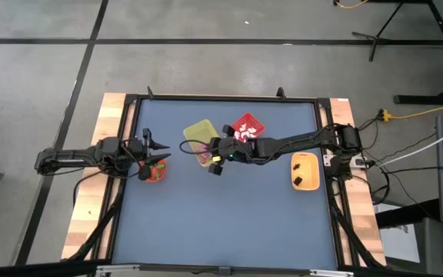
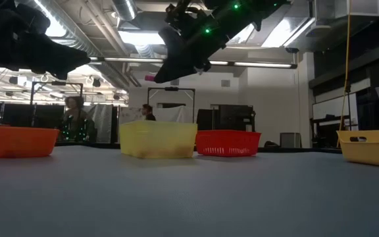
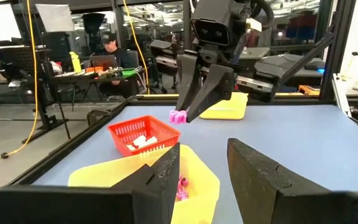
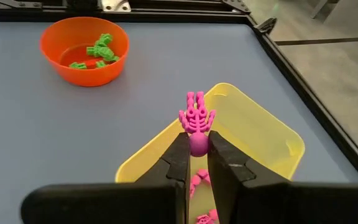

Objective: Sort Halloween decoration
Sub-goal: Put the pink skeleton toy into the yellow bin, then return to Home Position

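Hovering above the yellow bin (image 4: 253, 134), the right gripper (image 4: 197, 148) pinches a pink skeleton (image 4: 197, 118) between its fingers (image 4: 180, 163), which are clamped on the figure's round head so that its ribs and arms stick out beyond the tips. More pink pieces (image 4: 199, 182) lie in the bin directly beneath. From overhead, the right arm reaches in from the table's right edge across to the centre, its gripper (image 1: 215, 158) over the near edge of the yellow bin (image 1: 198, 132). Just beside that, the red bin (image 1: 250, 123) holds white pieces (image 1: 245, 132). Seen from the left wrist camera, the pink skeleton (image 3: 178, 116) shows at the right gripper's tips, raised clear of both bins, with white pieces (image 3: 143, 142) in the red bin (image 3: 143, 127) and a pink piece (image 3: 182, 187) in the yellow bin (image 3: 114, 176).

The left gripper (image 1: 152, 146) waits near the table's left edge, its fingers (image 3: 263, 177) apart and holding nothing, just above the orange bowl (image 1: 154, 172). That bowl (image 4: 84, 51) holds green pieces (image 4: 98, 50). An orange tray (image 1: 304, 170) by the right edge carries a few dark pieces (image 1: 301, 180). At table height, the bowl, yellow bin (image 2: 158, 139), red bin (image 2: 227, 142) and tray (image 2: 370, 146) stand in a row from left to right, with the right gripper (image 2: 173, 62) high above the yellow bin.
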`<action>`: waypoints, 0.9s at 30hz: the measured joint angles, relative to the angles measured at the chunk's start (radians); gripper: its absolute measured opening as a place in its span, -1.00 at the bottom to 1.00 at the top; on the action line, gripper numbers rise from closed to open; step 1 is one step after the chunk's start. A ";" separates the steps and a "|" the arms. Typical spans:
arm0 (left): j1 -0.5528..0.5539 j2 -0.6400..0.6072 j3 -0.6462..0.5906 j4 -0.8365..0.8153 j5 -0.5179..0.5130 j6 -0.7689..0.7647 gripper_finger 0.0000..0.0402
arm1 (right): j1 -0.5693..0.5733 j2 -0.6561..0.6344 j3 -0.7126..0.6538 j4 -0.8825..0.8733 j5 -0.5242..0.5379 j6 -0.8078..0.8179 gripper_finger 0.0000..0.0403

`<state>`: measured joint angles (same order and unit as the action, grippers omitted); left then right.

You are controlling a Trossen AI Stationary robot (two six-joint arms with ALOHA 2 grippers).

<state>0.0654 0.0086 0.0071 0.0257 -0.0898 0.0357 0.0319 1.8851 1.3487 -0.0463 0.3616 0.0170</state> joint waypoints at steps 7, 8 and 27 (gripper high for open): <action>0.000 0.000 0.000 0.000 0.000 0.000 -0.41 | 0.000 0.000 0.000 -0.003 0.057 0.000 -0.81; 0.000 0.000 0.000 0.000 0.000 0.000 -0.41 | 0.000 0.000 0.000 -0.003 0.057 0.000 -0.81; 0.000 0.000 0.000 0.000 -0.001 0.000 -0.41 | 0.000 -0.004 0.000 -0.006 0.117 -0.029 -0.26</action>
<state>0.0654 0.0090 0.0074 0.0254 -0.0910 0.0357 0.0322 1.8809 1.3487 -0.0522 0.4791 -0.0123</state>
